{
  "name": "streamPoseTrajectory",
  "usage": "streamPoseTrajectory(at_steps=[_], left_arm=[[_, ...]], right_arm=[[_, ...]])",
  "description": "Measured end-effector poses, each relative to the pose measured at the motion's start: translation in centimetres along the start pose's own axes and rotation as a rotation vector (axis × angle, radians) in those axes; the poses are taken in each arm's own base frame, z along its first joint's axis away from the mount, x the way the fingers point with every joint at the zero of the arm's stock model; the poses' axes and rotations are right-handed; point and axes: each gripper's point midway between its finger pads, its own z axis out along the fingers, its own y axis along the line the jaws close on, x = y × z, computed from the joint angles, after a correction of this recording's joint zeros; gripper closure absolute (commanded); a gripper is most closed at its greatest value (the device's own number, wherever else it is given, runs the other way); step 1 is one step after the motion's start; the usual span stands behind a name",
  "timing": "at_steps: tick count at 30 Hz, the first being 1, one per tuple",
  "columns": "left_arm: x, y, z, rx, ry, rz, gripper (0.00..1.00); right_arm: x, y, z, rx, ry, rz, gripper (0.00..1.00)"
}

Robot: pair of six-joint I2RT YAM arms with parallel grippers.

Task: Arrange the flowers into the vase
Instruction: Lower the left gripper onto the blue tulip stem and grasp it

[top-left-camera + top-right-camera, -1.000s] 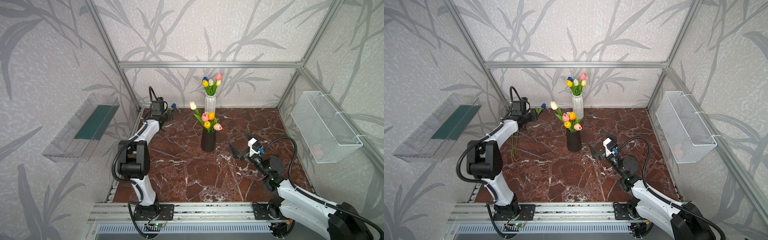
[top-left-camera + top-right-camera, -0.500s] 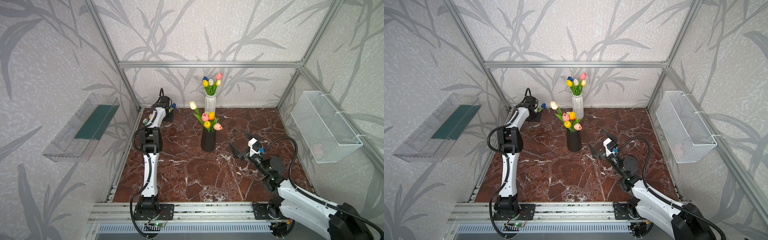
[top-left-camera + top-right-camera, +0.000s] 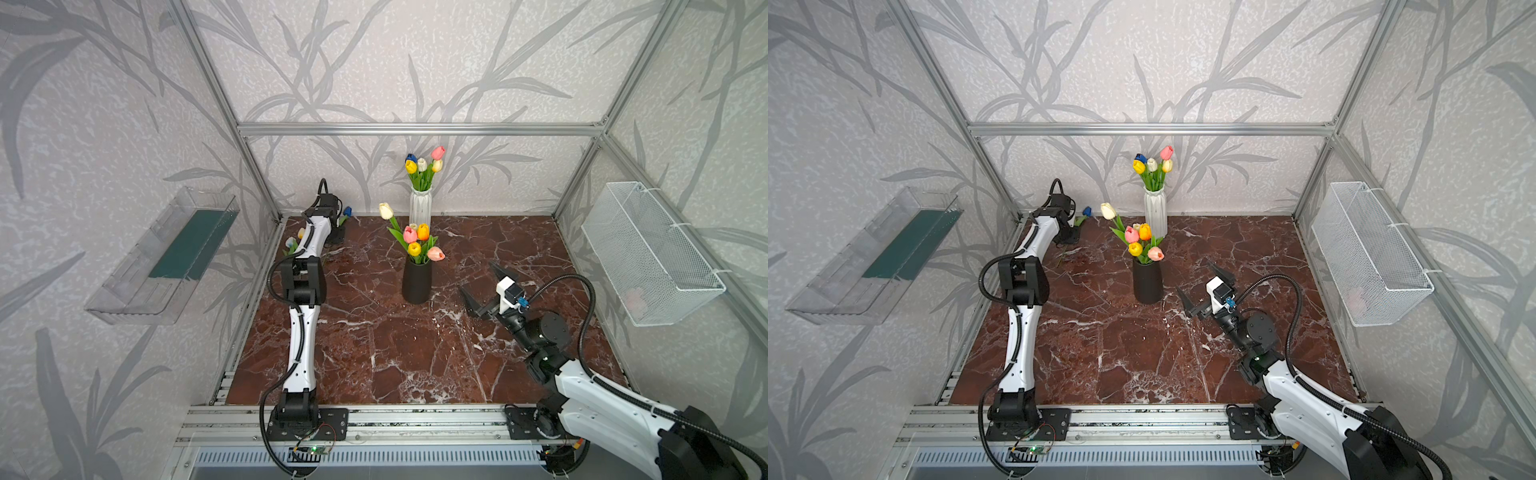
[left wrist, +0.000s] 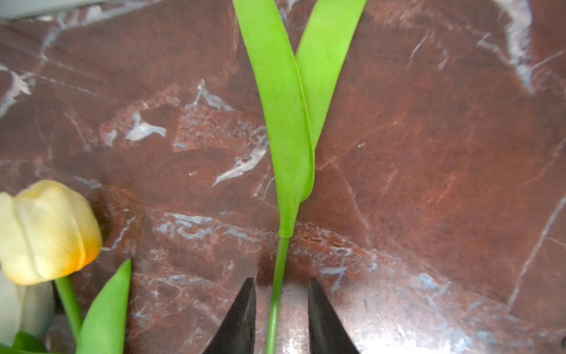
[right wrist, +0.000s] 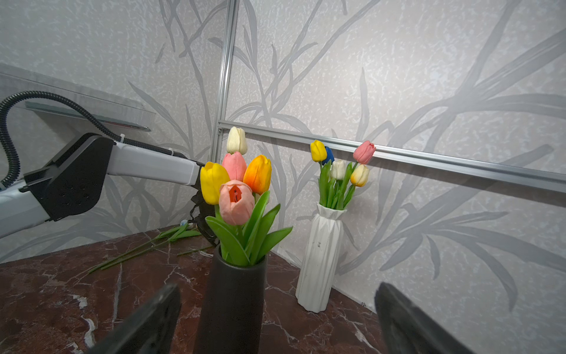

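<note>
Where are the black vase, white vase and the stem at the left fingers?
black vase (image 3: 416, 282): in a top view, body.
white vase (image 3: 420, 208): in a top view, ribbed body.
stem (image 4: 281, 263): left wrist view, bare part.

Front of table (image 3: 415, 365) bare, wide passage. Black vase (image 3: 416, 282) and white vase (image 3: 420, 208) block the centre line. Far-left corner crowded: loose flowers (image 5: 180, 233), possibly more behind left arm (image 3: 305, 266).
</note>
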Motion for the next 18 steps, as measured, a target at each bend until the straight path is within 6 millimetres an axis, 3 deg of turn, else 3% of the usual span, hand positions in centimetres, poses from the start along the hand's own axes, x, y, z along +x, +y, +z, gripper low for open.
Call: streamPoseTrajectory(at_steps=[3, 11, 18], left_arm=[[0.2, 0.0, 0.0, -0.001, 0.009, 0.006, 1.00], [0.4, -0.5, 0.0, 0.030, 0.010, -0.043, 1.00], [1.9, -2.2, -2.6, 0.143, -0.013, -0.155, 1.00]], right_arm=[[-0.1, 0.0, 0.0, 0.001, -0.004, 0.000, 0.01], [-1.2, -0.1, -0.3, 0.005, -0.035, -0.002, 0.00], [-1.1, 0.0, -0.3, 0.000, -0.031, -0.001, 0.00]])
